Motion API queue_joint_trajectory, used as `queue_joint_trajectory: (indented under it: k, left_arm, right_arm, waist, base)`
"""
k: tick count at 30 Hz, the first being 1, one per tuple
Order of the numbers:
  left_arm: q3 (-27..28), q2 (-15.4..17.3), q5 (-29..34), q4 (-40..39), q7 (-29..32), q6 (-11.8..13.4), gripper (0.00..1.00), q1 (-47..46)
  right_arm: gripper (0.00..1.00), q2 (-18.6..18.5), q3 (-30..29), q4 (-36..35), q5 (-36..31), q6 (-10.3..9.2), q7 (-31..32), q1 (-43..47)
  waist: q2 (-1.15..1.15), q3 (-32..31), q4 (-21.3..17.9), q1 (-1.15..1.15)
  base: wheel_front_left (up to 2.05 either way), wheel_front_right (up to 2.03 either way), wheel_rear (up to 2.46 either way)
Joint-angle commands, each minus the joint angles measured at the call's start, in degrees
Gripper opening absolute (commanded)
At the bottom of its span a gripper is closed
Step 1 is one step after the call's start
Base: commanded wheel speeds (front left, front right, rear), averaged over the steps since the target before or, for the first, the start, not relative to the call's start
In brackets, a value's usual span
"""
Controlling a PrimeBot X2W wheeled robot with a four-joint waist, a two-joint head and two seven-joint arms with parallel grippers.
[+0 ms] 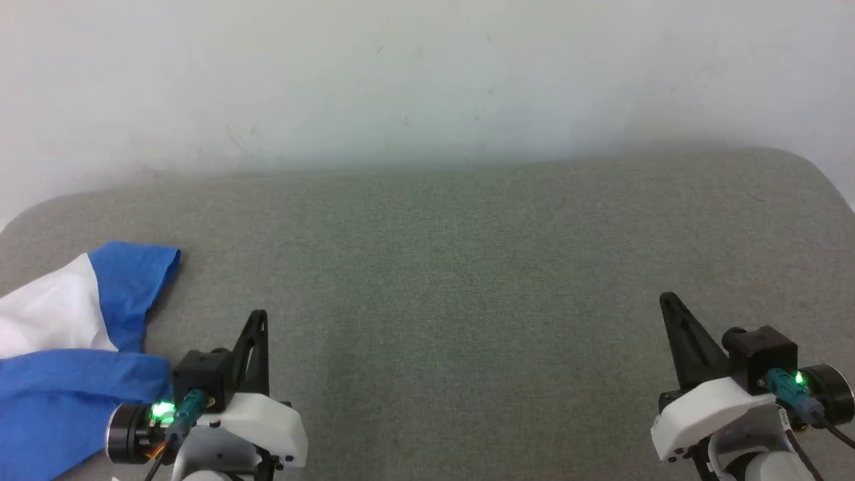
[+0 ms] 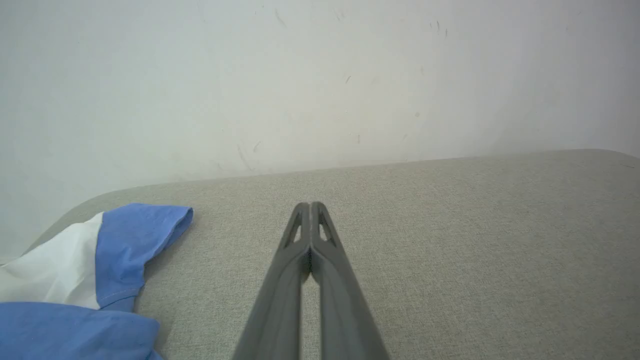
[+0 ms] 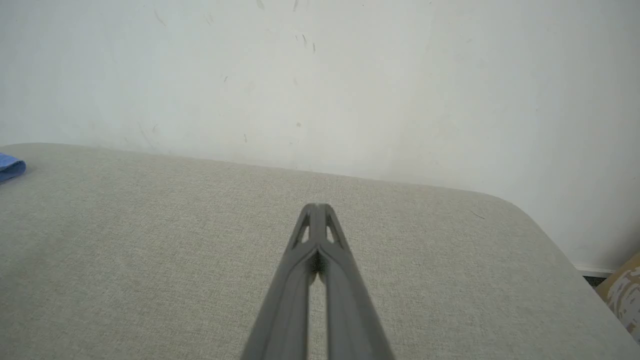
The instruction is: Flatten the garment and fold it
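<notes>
The garment (image 1: 73, 334) lies crumpled at the left edge of the grey cloth-covered table, white body and bright blue sleeves showing; much of it runs off the head view. In the left wrist view the garment (image 2: 100, 265) sits at lower left, and a blue tip of the garment (image 3: 10, 167) shows at the far left of the right wrist view. My left gripper (image 1: 259, 317) is shut and empty, just right of the cloth. My right gripper (image 1: 668, 300) is shut and empty near the table's right side. Both pairs of tips, left gripper (image 2: 310, 206) and right gripper (image 3: 316, 207), meet above the table.
The grey fabric table (image 1: 441, 267) has rounded far corners and stands against a pale wall (image 1: 427, 80). Past the table's right edge, a patterned brown object (image 3: 625, 295) sits low near the floor.
</notes>
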Motion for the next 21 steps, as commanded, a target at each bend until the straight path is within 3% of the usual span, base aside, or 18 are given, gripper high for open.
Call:
queue_joint_trajectory:
  k: [1, 21]
  left_arm:
    - [-0.1, -0.1, 0.2, -0.3, 0.0, 0.0, 0.00, -0.7]
    - [-0.1, -0.1, 0.2, -0.3, 0.0, 0.0, 0.00, -0.7]
  right_arm:
    - [0.00, 0.2, 0.0, 0.1, -0.4, -0.05, 0.0, -0.8]
    - [0.00, 0.2, 0.0, 0.1, -0.4, -0.05, 0.0, -0.8]
  waist:
    - [0.00, 0.0, 0.0, 0.00]
    - [0.00, 0.0, 0.0, 0.00]
  base:
    - [0.00, 0.00, 0.00]
    - [0.00, 0.00, 0.00]
